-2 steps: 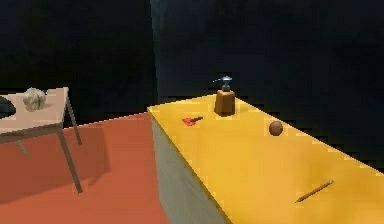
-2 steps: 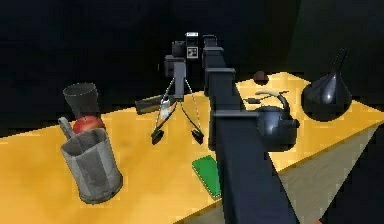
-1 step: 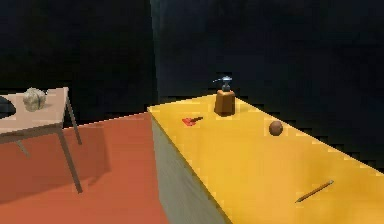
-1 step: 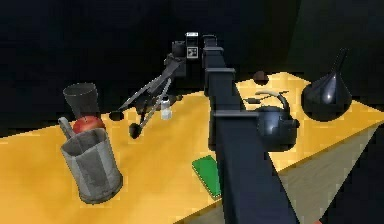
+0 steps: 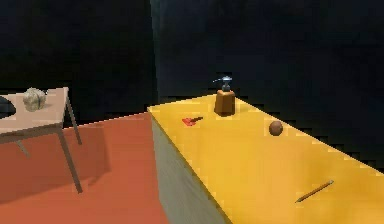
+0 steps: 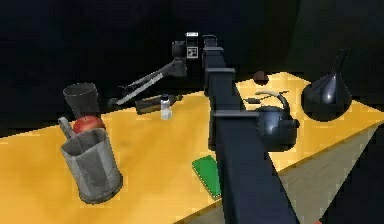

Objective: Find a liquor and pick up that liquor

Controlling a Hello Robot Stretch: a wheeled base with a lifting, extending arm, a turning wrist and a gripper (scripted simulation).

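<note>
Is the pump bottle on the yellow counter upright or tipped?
Upright: the pump bottle stands on its base on the counter, pump head on top.

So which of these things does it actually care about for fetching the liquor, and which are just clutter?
For the job: gripper; small pale bottle near it, possibly the liquor.
Lying about: grey cup, red fruit, green card, dark vase, pump bottle.

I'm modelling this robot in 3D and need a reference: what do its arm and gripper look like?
The arm is a dark, square-sectioned bar built of stepped segments with lighter edges. At its far end sit two small white squares with black marks. The gripper has a dark body and two thin grey fingers.
</note>
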